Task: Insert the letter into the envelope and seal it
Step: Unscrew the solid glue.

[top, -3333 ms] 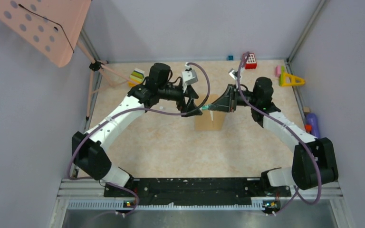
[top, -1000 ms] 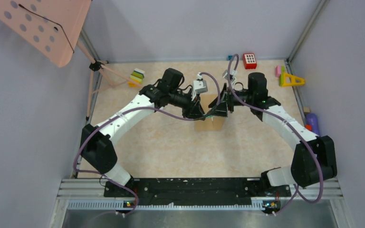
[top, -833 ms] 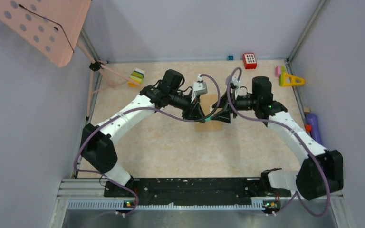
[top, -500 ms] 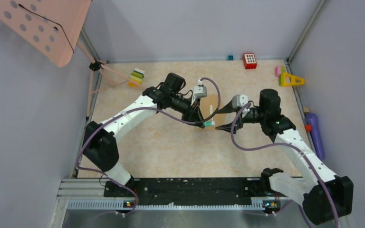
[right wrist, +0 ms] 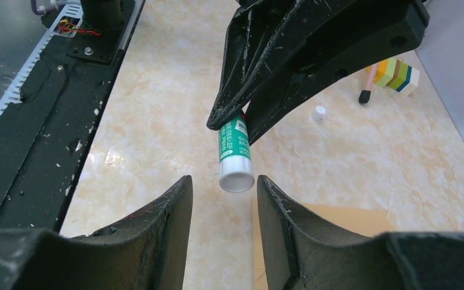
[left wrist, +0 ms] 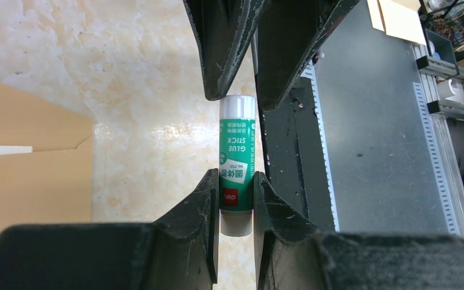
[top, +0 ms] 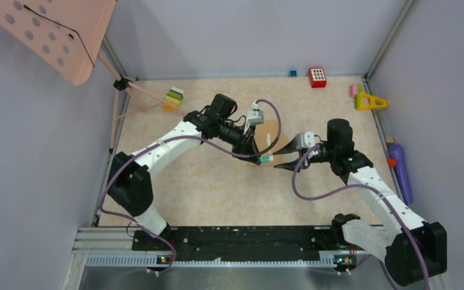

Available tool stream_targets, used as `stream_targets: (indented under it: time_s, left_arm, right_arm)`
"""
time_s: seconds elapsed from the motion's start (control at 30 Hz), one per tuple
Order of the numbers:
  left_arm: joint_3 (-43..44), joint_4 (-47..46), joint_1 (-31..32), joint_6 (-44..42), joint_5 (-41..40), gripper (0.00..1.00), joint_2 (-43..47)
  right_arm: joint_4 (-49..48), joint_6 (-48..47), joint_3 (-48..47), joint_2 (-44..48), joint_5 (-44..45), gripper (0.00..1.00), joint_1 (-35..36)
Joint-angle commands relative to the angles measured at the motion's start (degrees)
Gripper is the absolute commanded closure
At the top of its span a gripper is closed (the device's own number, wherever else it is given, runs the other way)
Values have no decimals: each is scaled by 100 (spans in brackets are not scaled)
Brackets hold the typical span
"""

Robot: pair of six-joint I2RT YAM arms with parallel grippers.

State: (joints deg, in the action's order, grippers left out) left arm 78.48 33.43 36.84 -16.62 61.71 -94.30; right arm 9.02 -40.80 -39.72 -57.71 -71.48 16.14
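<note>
Top external view: the envelope lies flat on the table, a glue stick is held up beside it, and sealing is not yet begun.
The envelope sits mid-table just beyond both grippers, and a pale strip across it may be the letter, though I cannot tell. The left gripper is clamped on the green stick. The right gripper has its jaws apart, the stick's white end at their mouth, ungripped. Insertion looks done; gluing and pressing the flap appear to remain.
</note>
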Motion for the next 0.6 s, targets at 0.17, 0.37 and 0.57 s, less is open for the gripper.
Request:
stream_targets:
  time_s: [0.17, 0.37, 0.57]
  left_arm:
    - [-7, -164, 21, -1, 169, 100, -79]
    - [18, -123, 27, -26, 200, 100, -109]
    - [61, -82, 30, -51, 233, 100, -146]
  right_arm:
    - [-606, 66, 114, 67, -281, 60, 108]
    - [-736, 170, 155, 15, -315, 65, 164]
    - [-865, 265, 193, -25, -305, 69, 210]
